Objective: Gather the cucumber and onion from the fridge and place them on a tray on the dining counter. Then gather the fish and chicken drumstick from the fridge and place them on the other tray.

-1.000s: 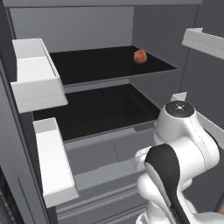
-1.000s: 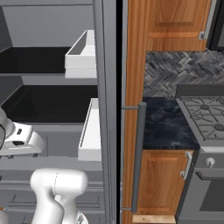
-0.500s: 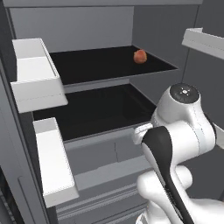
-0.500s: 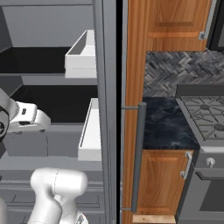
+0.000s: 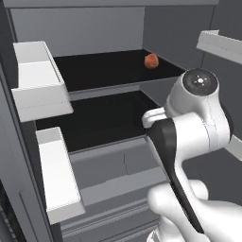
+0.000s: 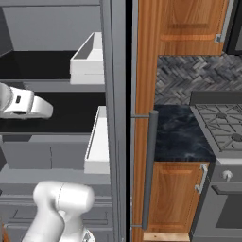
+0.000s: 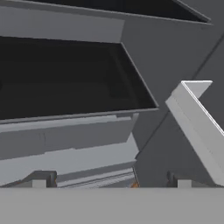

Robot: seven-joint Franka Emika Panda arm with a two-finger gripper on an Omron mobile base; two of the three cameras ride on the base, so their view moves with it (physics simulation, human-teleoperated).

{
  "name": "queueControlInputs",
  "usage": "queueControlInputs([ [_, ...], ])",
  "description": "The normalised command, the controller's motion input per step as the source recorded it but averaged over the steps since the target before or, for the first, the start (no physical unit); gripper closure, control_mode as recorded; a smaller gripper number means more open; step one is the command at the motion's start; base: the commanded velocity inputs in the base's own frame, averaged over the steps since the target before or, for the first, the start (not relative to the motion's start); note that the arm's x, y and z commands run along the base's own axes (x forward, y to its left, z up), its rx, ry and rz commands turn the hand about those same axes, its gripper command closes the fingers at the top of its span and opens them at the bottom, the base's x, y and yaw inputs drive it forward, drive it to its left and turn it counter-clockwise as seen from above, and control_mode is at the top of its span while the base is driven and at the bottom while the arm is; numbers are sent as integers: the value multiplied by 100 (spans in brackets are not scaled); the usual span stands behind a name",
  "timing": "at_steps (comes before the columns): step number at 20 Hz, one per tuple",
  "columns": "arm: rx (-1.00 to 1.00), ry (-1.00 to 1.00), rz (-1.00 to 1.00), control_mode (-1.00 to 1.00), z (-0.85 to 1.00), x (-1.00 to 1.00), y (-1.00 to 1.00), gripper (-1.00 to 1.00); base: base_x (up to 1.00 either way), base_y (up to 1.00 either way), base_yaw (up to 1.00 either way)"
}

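The fridge (image 5: 94, 28) stands open in front of me, with black shelves and white door bins. The onion (image 5: 151, 60), a small reddish-orange ball, rests at the back right of the upper shelf (image 5: 108, 68). My hand (image 5: 153, 118) hangs in front of the middle shelf's right end, well below and in front of the onion. In the hand view my gripper (image 7: 109, 181) is open, with nothing between its fingertips (image 7: 39, 180), and looks at the bare middle shelf (image 7: 65, 78). The cucumber, fish, chicken drumstick, both trays and the dining counter are out of view.
White door bins hang on the left door (image 5: 38, 80) (image 5: 56, 175) and on the right door (image 7: 197, 122). Grey drawers (image 5: 118, 165) sit under the middle shelf. To the right of the fridge are wooden cupboards (image 6: 189, 28), a dark wall counter (image 6: 179, 137) and a stove (image 6: 222, 127).
My arm has swung up and forward, and the hand has risen toward the middle shelf. The gripper has stayed open and the onion has not moved.
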Motion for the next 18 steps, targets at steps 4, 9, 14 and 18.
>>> queueControlInputs([
  [4, -1, -5, -7, -100, 47, 53, -18, -100, 0, 0, 0],
  [9, -4, -9, -2, -100, 52, 53, -1, -100, 0, 0, 0],
  [14, -5, -2, 0, -100, 31, 53, -1, -100, 0, 0, 0],
  [18, 0, 6, 0, -100, 9, 63, -12, -100, 0, 0, 0],
])
